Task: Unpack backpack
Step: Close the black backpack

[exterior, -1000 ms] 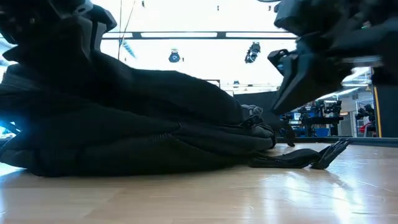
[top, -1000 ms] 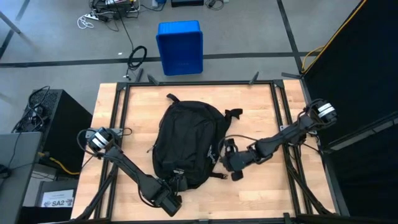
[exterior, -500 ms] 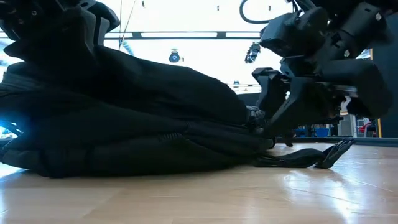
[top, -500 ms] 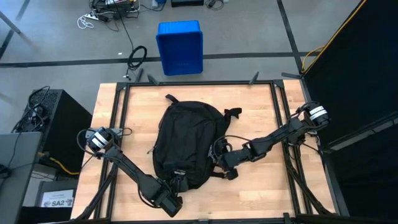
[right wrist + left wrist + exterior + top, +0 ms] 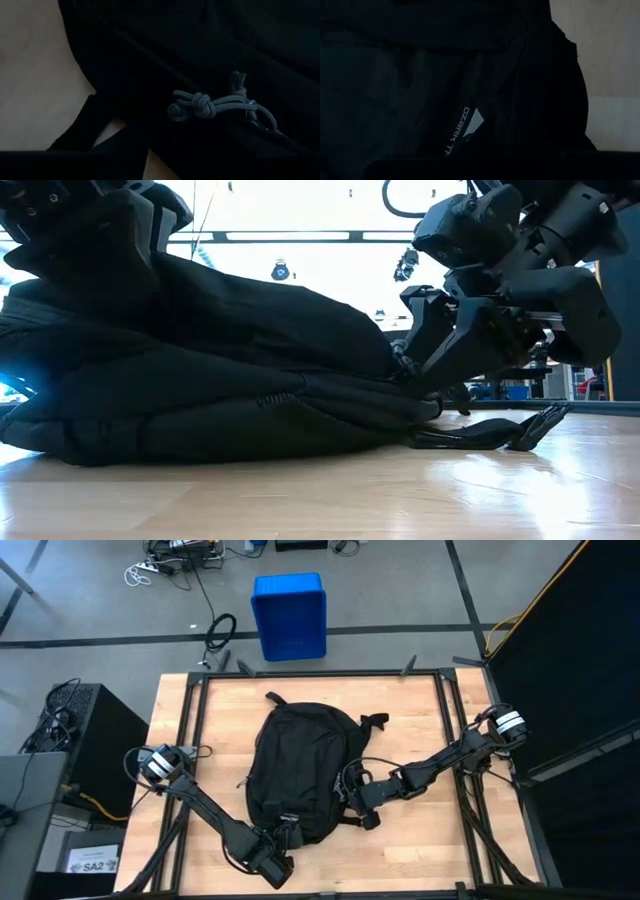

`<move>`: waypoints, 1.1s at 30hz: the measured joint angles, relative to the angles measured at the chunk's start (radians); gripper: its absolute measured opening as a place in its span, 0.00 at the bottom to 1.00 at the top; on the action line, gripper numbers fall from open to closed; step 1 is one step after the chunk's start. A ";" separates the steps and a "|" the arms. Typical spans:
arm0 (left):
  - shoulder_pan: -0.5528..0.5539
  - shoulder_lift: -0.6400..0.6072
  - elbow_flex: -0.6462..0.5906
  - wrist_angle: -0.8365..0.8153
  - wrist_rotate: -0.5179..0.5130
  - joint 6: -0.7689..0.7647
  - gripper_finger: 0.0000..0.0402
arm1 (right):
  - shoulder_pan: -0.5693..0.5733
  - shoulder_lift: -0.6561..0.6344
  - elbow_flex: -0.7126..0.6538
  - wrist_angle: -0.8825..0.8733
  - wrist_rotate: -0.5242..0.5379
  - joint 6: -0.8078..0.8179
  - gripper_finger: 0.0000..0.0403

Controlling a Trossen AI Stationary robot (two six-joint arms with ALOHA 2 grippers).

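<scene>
- On the table (image 5: 410, 720), mid-top, the backpack (image 5: 295, 765) lies flat.
- My left gripper (image 5: 283, 838) is clamped on its near edge.
- My right gripper (image 5: 350, 790) is at its right side, half open, holding nothing.
- A grey knotted zipper cord (image 5: 210, 106) lies before it.

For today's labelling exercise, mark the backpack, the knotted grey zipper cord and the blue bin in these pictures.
backpack (image 5: 300, 765): high view, middle of its black fabric top.
knotted grey zipper cord (image 5: 200, 106): right wrist view, on the knot.
blue bin (image 5: 289, 615): high view, centre of the bin, on the floor beyond the table.
</scene>
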 joint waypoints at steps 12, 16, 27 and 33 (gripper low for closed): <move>0.000 0.000 0.000 0.003 0.001 -0.003 0.00 | -0.002 -0.001 0.000 0.027 -0.117 0.074 0.39; 0.000 0.000 0.000 0.003 0.001 -0.003 0.00 | -0.002 -0.001 0.000 0.027 -0.122 0.073 0.40; 0.000 0.000 0.000 0.003 0.008 -0.004 0.00 | 0.003 -0.002 0.001 -0.051 0.008 0.013 0.35; 0.000 0.000 0.001 0.003 0.013 -0.003 0.00 | 0.004 -0.002 0.002 -0.083 -0.035 0.030 0.30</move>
